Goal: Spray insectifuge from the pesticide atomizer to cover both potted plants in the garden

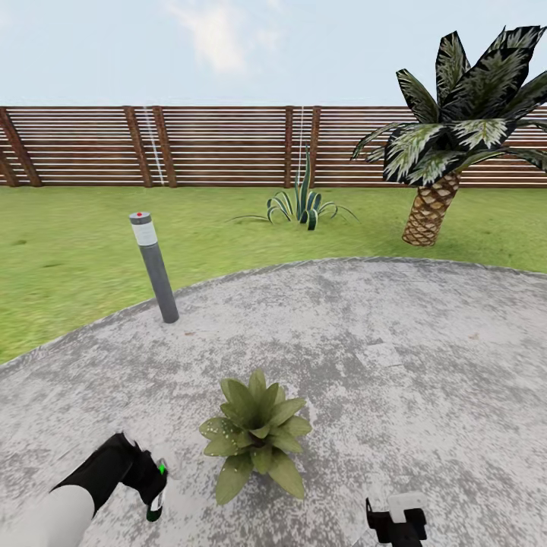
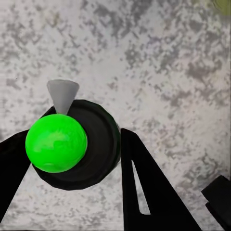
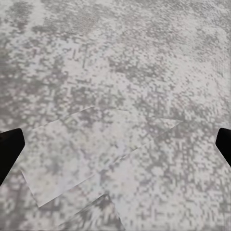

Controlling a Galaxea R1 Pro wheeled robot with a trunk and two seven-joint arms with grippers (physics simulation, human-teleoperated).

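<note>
Holding the pesticide atomizer point(image 2: 72, 144) between its fingers, the left gripper point(image 1: 154, 486) hangs at the potted plant's point(image 1: 257, 433) nine o'clock; best to turn the nozzle toward the leaves first. The right gripper point(image 3: 115, 144) stands wide, empty.

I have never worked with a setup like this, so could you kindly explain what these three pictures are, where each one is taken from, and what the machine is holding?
These are simulator renders of a wheeled robot with two arms. The big picture comes from its head camera, looking down at a round grey patio in a fenced lawn. A potted plant stands on the patio just ahead, with a grey bollard light, a spiky agave and a palm further off. The other two pictures come from cameras beside each gripper. The left gripper is closed around the pesticide atomizer, seen from above in the left wrist view. The right gripper is open and empty over the paving.
</note>
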